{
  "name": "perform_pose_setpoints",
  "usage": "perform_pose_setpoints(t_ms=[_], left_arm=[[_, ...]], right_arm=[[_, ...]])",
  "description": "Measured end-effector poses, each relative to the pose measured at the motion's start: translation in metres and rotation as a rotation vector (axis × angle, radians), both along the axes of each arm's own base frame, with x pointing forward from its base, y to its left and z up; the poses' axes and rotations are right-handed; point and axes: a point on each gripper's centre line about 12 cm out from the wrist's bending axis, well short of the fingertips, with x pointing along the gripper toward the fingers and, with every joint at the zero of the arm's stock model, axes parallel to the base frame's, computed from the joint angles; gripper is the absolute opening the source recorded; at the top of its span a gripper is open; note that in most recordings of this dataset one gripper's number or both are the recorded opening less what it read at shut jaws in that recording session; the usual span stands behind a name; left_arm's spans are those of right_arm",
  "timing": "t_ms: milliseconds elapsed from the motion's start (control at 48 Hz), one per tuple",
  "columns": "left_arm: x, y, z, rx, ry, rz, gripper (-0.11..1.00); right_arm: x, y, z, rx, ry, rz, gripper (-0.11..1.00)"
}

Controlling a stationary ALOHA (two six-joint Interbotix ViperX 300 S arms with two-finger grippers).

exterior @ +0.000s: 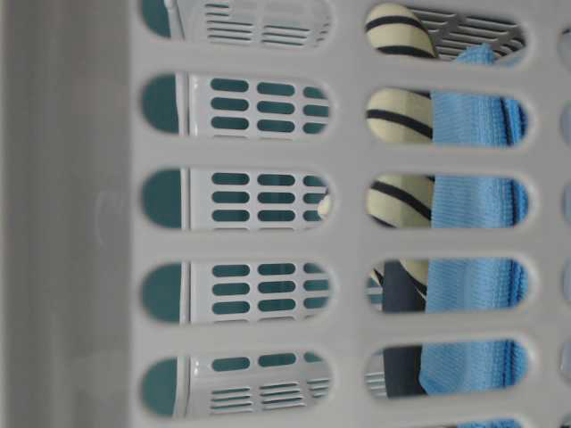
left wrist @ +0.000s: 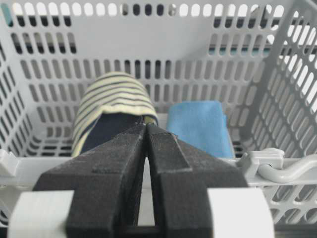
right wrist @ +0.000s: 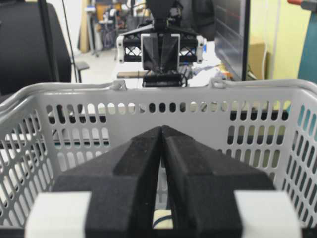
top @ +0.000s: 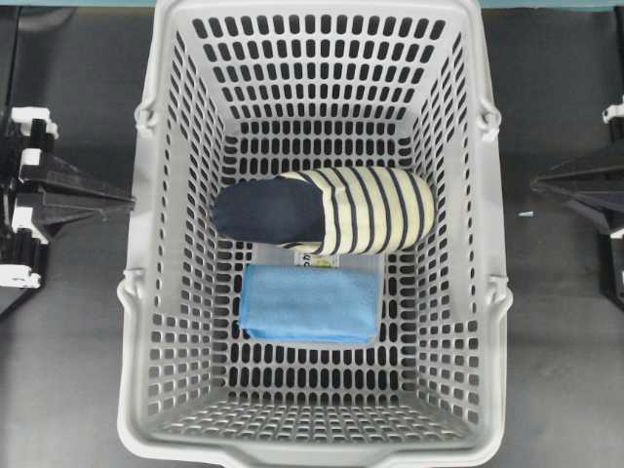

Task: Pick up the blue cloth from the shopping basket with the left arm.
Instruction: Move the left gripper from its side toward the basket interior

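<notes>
You have the basket (top: 487,322) in the middle of the dark bench (top: 68,370), seen from overhead, with both arms parked outside it. The cloth (top: 310,304) lies folded flat on the basket floor, a little toward the near side, and just beyond it on the far side sits the slipper (top: 327,211), navy at its left end and cream with navy stripes at its right. The slipper and cloth look to be touching or nearly so. A small white label (top: 317,259) peeks out between them; its print is too small to read.

Your left gripper (left wrist: 146,130) is closed, its black fingers pressed tip to tip with nothing between them, outside the basket's left rim and pointing in toward the slipper and cloth. Your right gripper (right wrist: 162,132) is likewise closed and empty, outside the right rim, facing the left arm (right wrist: 159,47) across the basket.
</notes>
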Motion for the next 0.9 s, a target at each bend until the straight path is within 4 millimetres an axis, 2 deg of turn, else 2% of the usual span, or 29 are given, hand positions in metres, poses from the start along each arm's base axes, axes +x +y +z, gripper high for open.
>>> perform_pose_setpoints(t_ms=[63, 125, 354, 646, 688, 750, 896], left_arm=[[0.0, 0.0, 0.002, 0.0, 0.005, -0.002, 0.02], [0.001, -0.001, 0.01, 0.003, 0.011, -0.008, 0.0], [0.009, -0.004, 0.042, -0.007, 0.14, -0.019, 0.0], [0.032, -0.012, 0.071, 0.014, 0.312, -0.044, 0.0], [0.036, -0.012, 0.074, 0.014, 0.326, -0.043, 0.0], [0.042, -0.012, 0.079, 0.016, 0.346, -0.042, 0.0], [0.059, -0.01, 0.09, 0.012, 0.391, -0.03, 0.0]], right_arm=[[0.0, 0.0, 0.0, 0.003, 0.0, 0.0, 0.05], [0.0, 0.0, 0.0, 0.012, 0.003, 0.001, -0.01], [0.001, 0.0, -0.002, 0.084, 0.052, 0.002, -0.01], [0.003, 0.0, 0.009, 0.092, 0.083, 0.003, 0.01], [0.003, 0.0, 0.01, 0.09, 0.086, 0.004, 0.05], [0.004, 0.0, 0.011, 0.092, 0.092, 0.004, 0.17], [0.004, 0.0, 0.014, 0.094, 0.115, 0.003, 0.57]])
